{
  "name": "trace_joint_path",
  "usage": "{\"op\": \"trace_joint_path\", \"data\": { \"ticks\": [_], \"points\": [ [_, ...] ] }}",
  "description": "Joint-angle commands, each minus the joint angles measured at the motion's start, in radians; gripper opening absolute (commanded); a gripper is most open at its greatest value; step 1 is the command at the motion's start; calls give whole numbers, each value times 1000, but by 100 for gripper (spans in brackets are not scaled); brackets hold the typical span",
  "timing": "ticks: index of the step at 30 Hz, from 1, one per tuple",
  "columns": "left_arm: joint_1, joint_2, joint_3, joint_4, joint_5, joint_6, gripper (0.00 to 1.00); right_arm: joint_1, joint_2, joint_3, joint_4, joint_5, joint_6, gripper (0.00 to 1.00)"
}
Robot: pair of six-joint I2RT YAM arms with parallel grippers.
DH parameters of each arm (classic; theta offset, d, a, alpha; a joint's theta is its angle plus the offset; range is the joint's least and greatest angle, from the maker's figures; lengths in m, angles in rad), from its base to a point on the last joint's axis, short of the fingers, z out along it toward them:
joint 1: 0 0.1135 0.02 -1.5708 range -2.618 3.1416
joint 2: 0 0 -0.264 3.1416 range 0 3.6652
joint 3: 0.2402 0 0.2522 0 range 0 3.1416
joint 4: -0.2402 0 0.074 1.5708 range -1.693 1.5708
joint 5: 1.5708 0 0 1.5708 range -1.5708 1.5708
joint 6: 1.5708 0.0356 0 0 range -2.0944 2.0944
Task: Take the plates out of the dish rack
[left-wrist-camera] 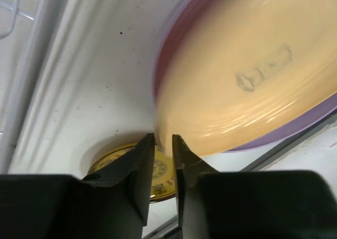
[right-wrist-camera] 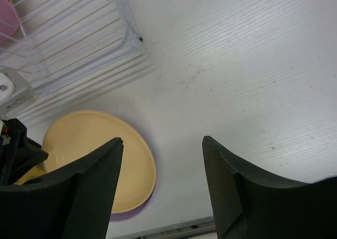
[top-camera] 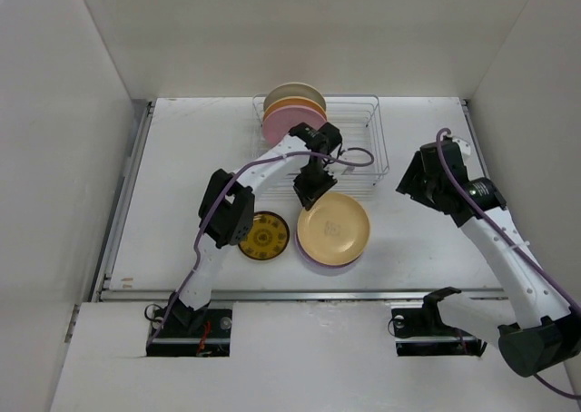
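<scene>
A tan-yellow plate (top-camera: 334, 228) lies on a lavender plate (top-camera: 310, 257) on the table in front of the dish rack (top-camera: 372, 149). My left gripper (top-camera: 307, 190) is at its far-left rim. In the left wrist view the jaws (left-wrist-camera: 164, 137) stand a narrow gap apart with the blurred tan-yellow plate's (left-wrist-camera: 247, 76) rim between the tips. The small mustard-yellow patterned plate (top-camera: 264, 235) lies flat to the left. A pink plate (top-camera: 290, 117) and a cream plate (top-camera: 292, 94) stand at the rack's left end. My right gripper (top-camera: 410, 183) is open and empty, right of the rack.
White walls close in the table on the left, right and back. A metal rail (top-camera: 300, 294) runs along the table's near edge. In the right wrist view the rack's corner (right-wrist-camera: 79, 49) is at upper left and the stacked plates (right-wrist-camera: 100, 160) at lower left.
</scene>
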Motion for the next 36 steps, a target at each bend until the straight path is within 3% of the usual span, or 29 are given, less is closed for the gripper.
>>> {"op": "trace_joint_path", "data": {
  "ticks": [1, 8, 12, 19, 23, 26, 32, 36],
  "points": [
    [0, -16, 56, -39, -10, -18, 20, -5, -13, 2, 34, -16, -24, 68],
    [0, -16, 76, -124, 33, 42, 49, -5, 8, 2, 43, -36, -64, 68],
    [0, -69, 101, -145, 56, 42, 49, -5, 30, 37, 90, -114, -122, 69],
    [159, -301, 81, -38, 88, -66, 50, -5, 114, 195, 268, -263, -300, 73],
    [300, -430, -57, 76, 22, -138, 50, -5, 289, 345, 342, -383, -401, 73],
    [444, -475, -117, 151, 11, -163, 53, -5, 549, 526, 342, -458, -484, 76],
    [584, -479, -126, 160, 11, -185, 53, 102, 821, 781, 333, -394, -625, 76],
    [621, -455, -135, 160, 40, -185, 54, 142, 907, 836, 412, -372, -699, 68]
  ]
}}
